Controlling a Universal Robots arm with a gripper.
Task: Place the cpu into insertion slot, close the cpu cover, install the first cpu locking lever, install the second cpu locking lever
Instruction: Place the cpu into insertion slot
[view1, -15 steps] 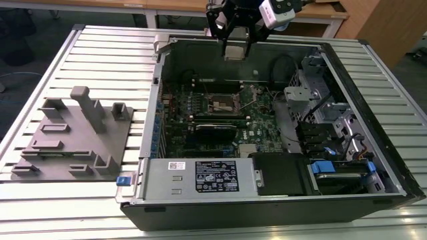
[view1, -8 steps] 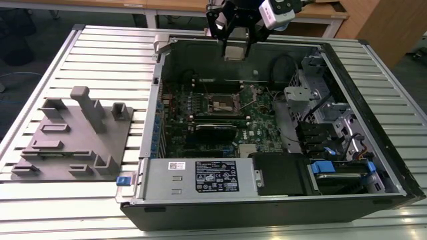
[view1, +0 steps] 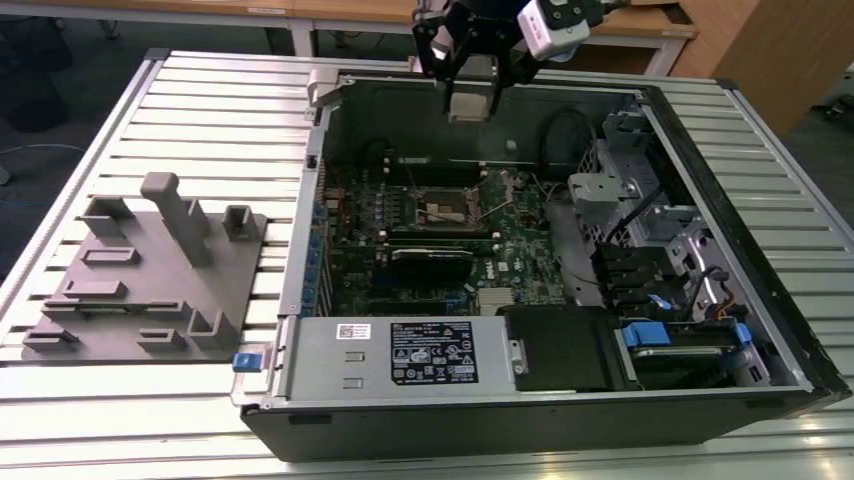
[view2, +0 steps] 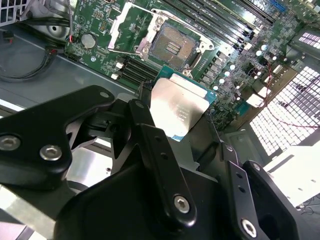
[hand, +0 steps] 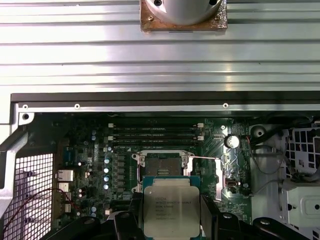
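Observation:
My gripper (view1: 470, 98) hangs above the far wall of the open computer case, shut on the cpu (view1: 470, 106). In both wrist views the cpu (view2: 181, 106) (hand: 171, 207) is a silvery square chip clamped by its edges between the black fingers (view2: 150, 135). Below it on the green board (view1: 400, 240) lies the insertion slot (view1: 447, 206) (view2: 175, 44) (hand: 162, 164), a dark bare socket with a silver rim. The cpu cover (view2: 122, 24) stands swung open beside the slot. A thin lever rod (hand: 204, 158) sticks out from the socket's side.
A grey box with a label (view1: 400, 352) sits at the case's near end. Drive cages and cables (view1: 667, 250) fill the exterior view's right side. Long memory slots (hand: 152, 132) run beside the socket. A grey fixture (view1: 147, 270) stands on the slatted table (view1: 200, 110).

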